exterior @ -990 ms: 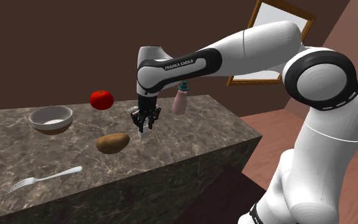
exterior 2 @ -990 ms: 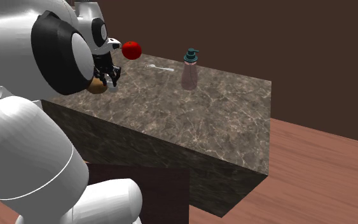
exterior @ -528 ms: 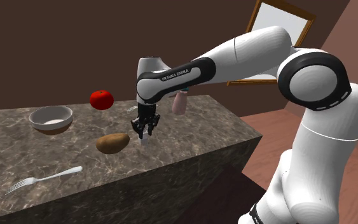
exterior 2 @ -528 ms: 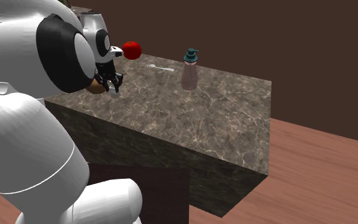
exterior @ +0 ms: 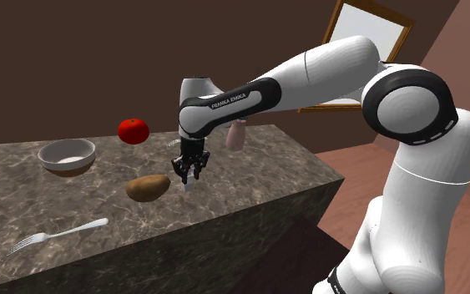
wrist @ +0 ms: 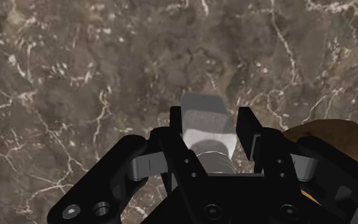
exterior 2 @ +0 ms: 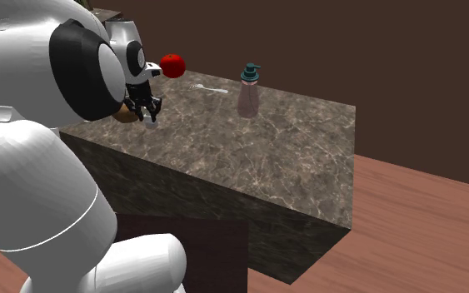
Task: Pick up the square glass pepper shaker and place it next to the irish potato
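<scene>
A small square pepper shaker (wrist: pixel 203 126) with a clear body and a metal cap is clasped between the two black fingers of my gripper (wrist: pixel 211 116). The shaker's base (exterior: pixel 188 186) is at the marble counter (exterior: pixel 250 179), close beside the brown potato (exterior: pixel 148 187) on the shoulder view's right; whether it touches the surface is unclear. In the wrist view the potato (wrist: pixel 327 137) lies just past one finger. In the second exterior view the gripper (exterior 2: pixel 147 113) hangs low by the potato (exterior 2: pixel 124 116), which the arm partly hides.
A red tomato (exterior: pixel 133 130) and a white bowl (exterior: pixel 67 156) stand behind the potato. A fork (exterior: pixel 56 234) lies near the front edge. A pink soap dispenser (exterior: pixel 236 134) is behind the arm. The counter drops off at the shoulder view's right.
Over the last second my gripper has come down with the shaker toward the counter beside the potato. In the last half second it has barely moved.
</scene>
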Robot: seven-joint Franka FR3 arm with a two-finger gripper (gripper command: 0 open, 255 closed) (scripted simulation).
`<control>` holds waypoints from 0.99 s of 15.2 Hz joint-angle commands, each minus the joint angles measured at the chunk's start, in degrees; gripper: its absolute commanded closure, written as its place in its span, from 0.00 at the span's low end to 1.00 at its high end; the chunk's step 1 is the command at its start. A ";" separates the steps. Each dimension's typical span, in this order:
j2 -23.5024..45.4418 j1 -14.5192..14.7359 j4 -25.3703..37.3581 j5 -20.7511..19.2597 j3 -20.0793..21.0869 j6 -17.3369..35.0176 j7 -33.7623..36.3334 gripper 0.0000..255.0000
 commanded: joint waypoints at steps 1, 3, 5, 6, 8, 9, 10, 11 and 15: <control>0.00 0.00 0.00 0.00 0.00 0.00 0.00 0.00; 0.00 0.00 0.00 0.00 0.00 0.01 0.00 0.00; 0.00 0.00 0.00 0.00 0.00 0.01 0.00 0.00; 0.00 0.00 0.00 0.00 0.00 0.01 0.00 0.00; -1.38 -0.07 2.19 -0.29 -0.13 -3.55 0.19 0.00; -1.96 -0.12 3.40 -0.41 -0.19 -5.35 0.27 0.00; -2.37 -0.15 4.42 -0.50 -0.24 -6.77 0.33 0.00; -2.39 -0.15 4.40 -0.50 -0.24 -6.77 0.33 0.00; -2.37 -0.15 4.42 -0.50 -0.24 -6.77 0.33 0.00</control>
